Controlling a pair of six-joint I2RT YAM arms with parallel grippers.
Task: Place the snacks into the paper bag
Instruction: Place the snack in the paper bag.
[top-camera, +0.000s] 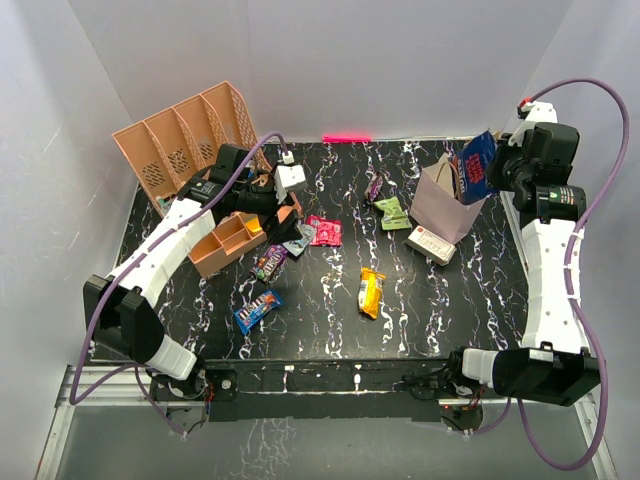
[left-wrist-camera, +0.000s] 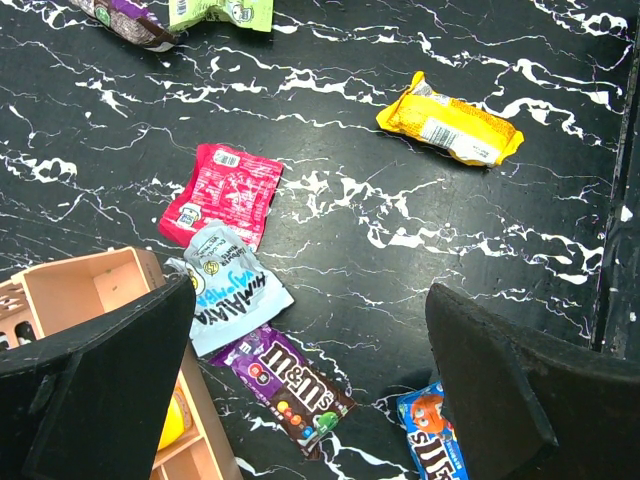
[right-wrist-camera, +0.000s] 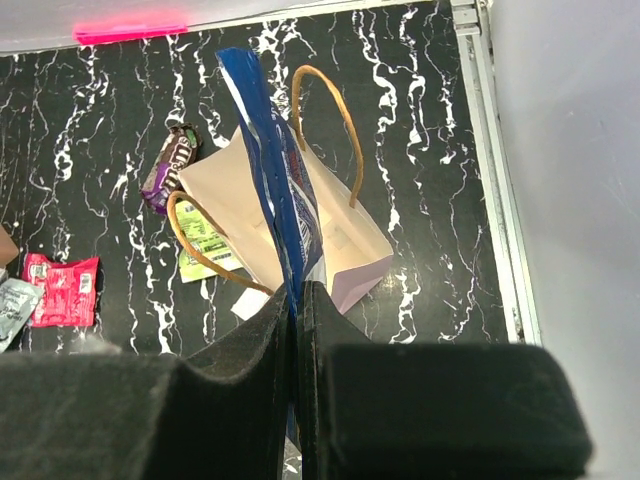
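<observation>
My right gripper (right-wrist-camera: 296, 300) is shut on the right-hand edge of a dark blue crisp bag (right-wrist-camera: 275, 190), which hangs upright over the open mouth of the pale lilac paper bag (right-wrist-camera: 356, 288). From above, that crisp bag (top-camera: 478, 167) sticks up by the paper bag (top-camera: 440, 208) at the back right. My left gripper (left-wrist-camera: 310, 400) is open and holds nothing. It hovers over a purple packet (left-wrist-camera: 290, 385), with a grey-teal packet (left-wrist-camera: 230, 290), a pink packet (left-wrist-camera: 222, 192) and a blue packet (left-wrist-camera: 432, 440) close by. A yellow bar (top-camera: 371, 291) lies mid-table. A green packet (top-camera: 392, 213) and a purple bar (top-camera: 376, 185) lie left of the bag.
A small peach tray (top-camera: 225, 243) sits right under my left gripper's left finger. The tall peach slotted organiser (top-camera: 185, 135) stands at the back left. A white box (top-camera: 431, 245) lies just in front of the paper bag. White walls close in the table on three sides.
</observation>
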